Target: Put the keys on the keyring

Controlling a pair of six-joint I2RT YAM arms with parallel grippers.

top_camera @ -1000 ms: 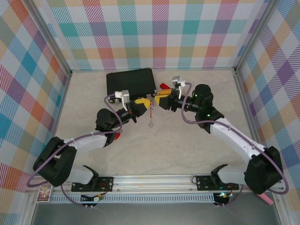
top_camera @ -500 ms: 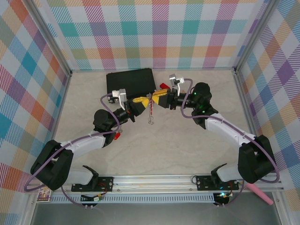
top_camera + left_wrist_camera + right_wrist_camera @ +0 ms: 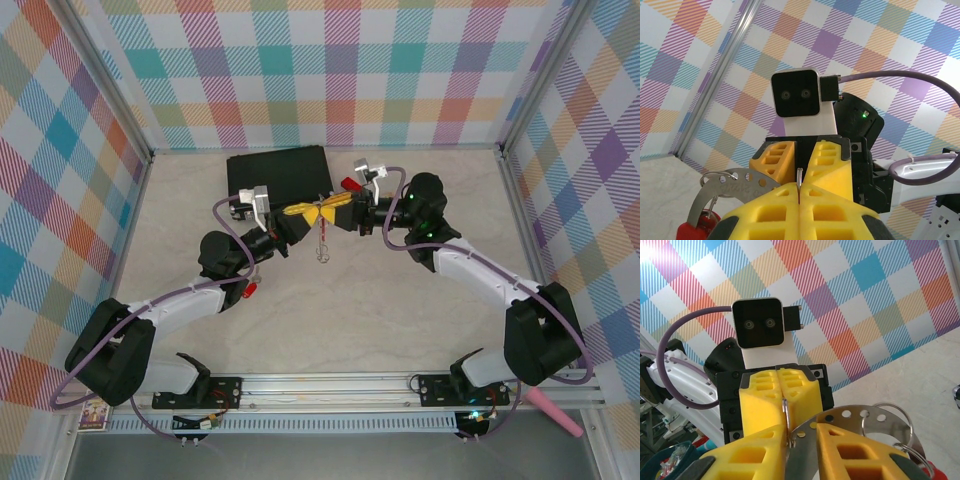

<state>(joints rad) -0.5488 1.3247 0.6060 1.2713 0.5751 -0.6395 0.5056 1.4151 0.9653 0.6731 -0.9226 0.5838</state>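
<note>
Both grippers meet tip to tip above the surface, toward its far edge and just in front of the black case (image 3: pixel 278 172). The left gripper (image 3: pixel 310 212) has its fingers pressed together on a thin edge of the keyring (image 3: pixel 870 425). The right gripper (image 3: pixel 331 207) has its fingers narrow, closing around the flat silver arc, whose row of holes is plain in the right wrist view. The keyring hangs between them, clear of the surface, with small loops dangling below. A key (image 3: pixel 694 229) with a red head hangs from a loop at the arc's end, low in the left wrist view.
</note>
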